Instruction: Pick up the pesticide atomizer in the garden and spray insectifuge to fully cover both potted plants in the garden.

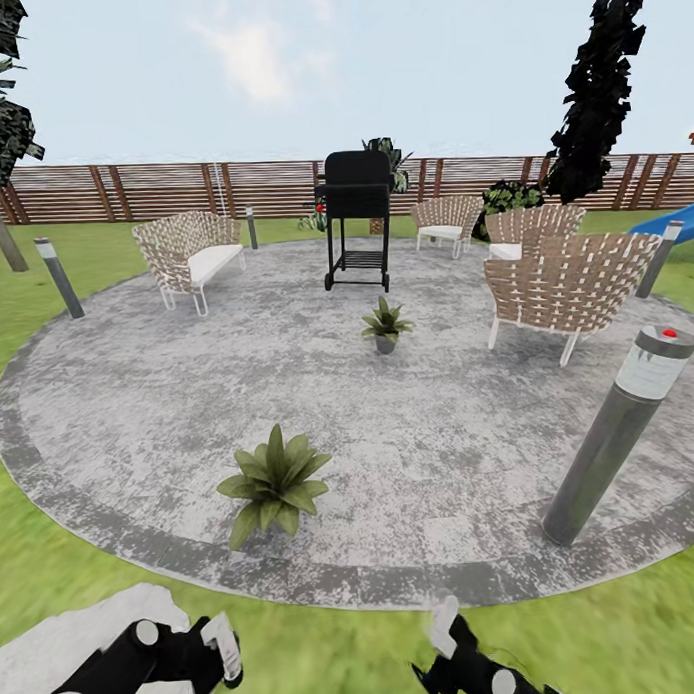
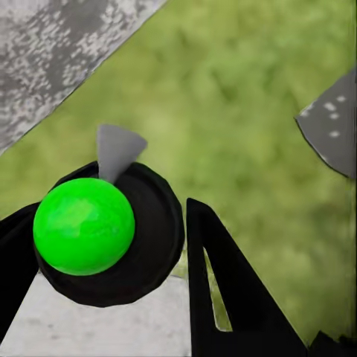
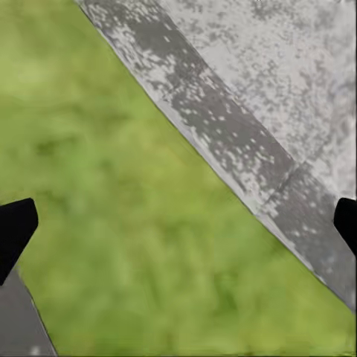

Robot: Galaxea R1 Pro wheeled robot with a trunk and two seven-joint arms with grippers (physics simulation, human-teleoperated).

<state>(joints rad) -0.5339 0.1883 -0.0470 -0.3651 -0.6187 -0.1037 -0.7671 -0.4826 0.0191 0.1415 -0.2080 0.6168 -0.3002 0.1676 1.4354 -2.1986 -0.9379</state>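
At the head view's lower left the left gripper (image 1: 219, 647) is clamped on the pale-grey pesticide atomizer (image 1: 224, 648), the right gripper (image 1: 444, 624) at lower centre spread wide and empty over lawn (image 1: 328, 653), with two potted plants (image 1: 275, 482) (image 1: 385, 324) on the round patio (image 1: 139, 394) mid-frame.
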